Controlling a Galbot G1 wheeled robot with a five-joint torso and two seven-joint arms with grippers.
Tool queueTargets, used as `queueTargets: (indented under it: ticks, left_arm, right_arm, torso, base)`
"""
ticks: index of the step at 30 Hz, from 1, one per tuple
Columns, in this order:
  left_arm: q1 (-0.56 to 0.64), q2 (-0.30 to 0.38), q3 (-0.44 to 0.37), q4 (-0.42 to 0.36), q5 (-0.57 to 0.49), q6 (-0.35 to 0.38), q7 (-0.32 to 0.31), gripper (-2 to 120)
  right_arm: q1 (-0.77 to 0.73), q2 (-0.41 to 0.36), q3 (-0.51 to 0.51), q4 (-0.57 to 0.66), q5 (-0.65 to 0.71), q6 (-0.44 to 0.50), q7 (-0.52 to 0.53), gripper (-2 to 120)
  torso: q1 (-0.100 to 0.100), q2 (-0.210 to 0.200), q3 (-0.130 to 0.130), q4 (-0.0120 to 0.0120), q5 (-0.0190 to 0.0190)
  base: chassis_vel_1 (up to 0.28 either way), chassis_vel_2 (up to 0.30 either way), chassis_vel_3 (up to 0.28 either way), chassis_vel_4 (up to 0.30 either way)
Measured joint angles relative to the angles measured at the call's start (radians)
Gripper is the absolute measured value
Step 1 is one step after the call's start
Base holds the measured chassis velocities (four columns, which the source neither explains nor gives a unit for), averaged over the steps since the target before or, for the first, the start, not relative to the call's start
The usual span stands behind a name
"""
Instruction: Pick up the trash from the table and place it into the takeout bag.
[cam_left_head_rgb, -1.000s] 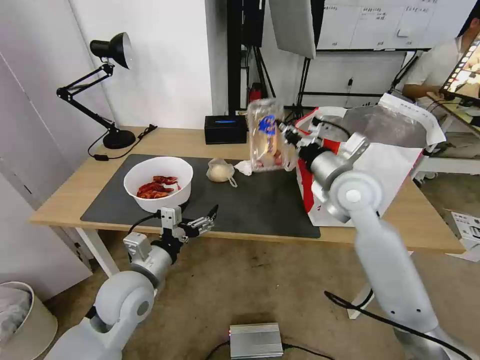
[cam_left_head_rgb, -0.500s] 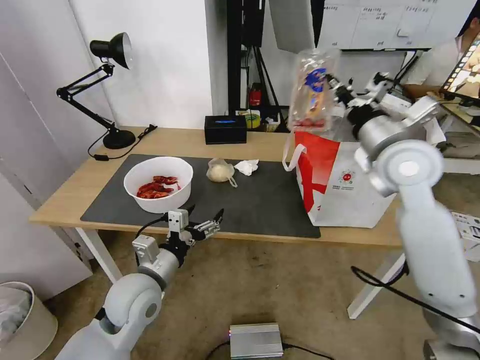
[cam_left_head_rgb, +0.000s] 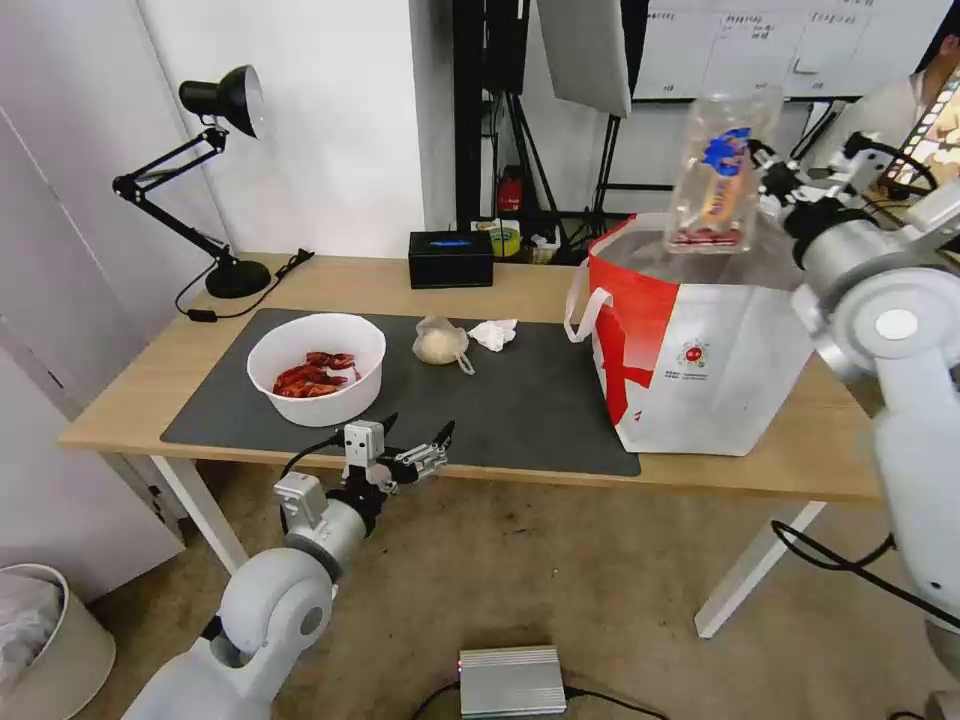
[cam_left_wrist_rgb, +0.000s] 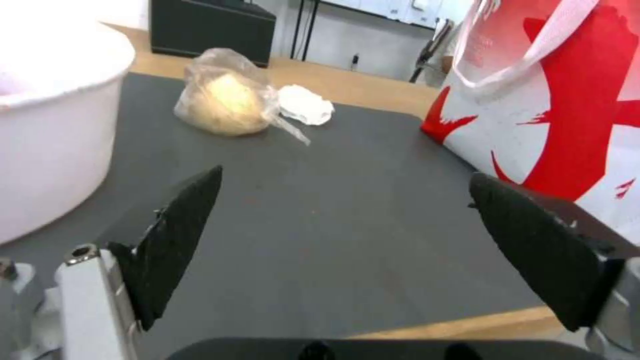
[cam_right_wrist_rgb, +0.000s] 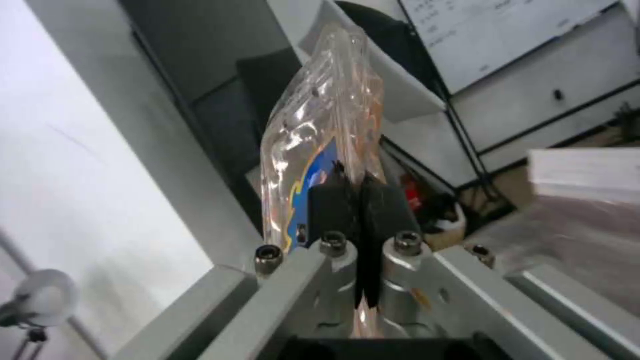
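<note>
My right gripper (cam_left_head_rgb: 768, 178) is shut on the clear plastic packet (cam_left_head_rgb: 718, 170) and holds it upright in the air over the open top of the white-and-red takeout bag (cam_left_head_rgb: 700, 350). The right wrist view shows the pads (cam_right_wrist_rgb: 330, 202) pinched on the packet (cam_right_wrist_rgb: 320, 125). On the dark mat (cam_left_head_rgb: 520, 400) sit the white bowl of crayfish shells (cam_left_head_rgb: 317, 368), the small clear bag of beige stuff (cam_left_head_rgb: 440, 343) and the crumpled tissue (cam_left_head_rgb: 494, 333). My left gripper (cam_left_head_rgb: 415, 448) hangs open at the table's front edge (cam_left_head_rgb: 150, 415), empty, facing the beige bag (cam_left_wrist_rgb: 223, 95) and tissue (cam_left_wrist_rgb: 305, 104).
A black box (cam_left_head_rgb: 451, 259) and a black desk lamp (cam_left_head_rgb: 215, 170) stand along the table's back edge. A silver unit (cam_left_head_rgb: 512, 680) lies on the floor in front, and a bin (cam_left_head_rgb: 40, 640) stands at lower left. A person sits behind the bag at far right.
My right gripper has carried the plastic packet up off the mat and to the right, until it hangs over the takeout bag's opening. The left gripper drifted slightly right.
</note>
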Motion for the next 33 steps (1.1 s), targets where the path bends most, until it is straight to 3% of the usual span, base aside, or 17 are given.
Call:
queueTargets:
  ticks: [25,33]
  left_arm:
    - [-0.005,-0.003,0.009,-0.001,-0.003,-0.004,-0.001,100]
    - [-0.001,-0.001,0.008,-0.009,-0.004,-0.004,-0.003,100]
  right_arm:
    - [-0.068,0.034,0.004,-0.029,-0.034,-0.002,-0.006,2]
    - [-0.071,0.016,0.016,-0.008,0.005,-0.005,0.010,31]
  torso:
    - [0.000,0.000,0.000,0.0002,-0.0002]
    - [0.000,0.000,0.000,0.0001,-0.0001]
  base:
    - [0.000,0.000,0.000,0.000]
    - [0.000,0.000,0.000,0.000]
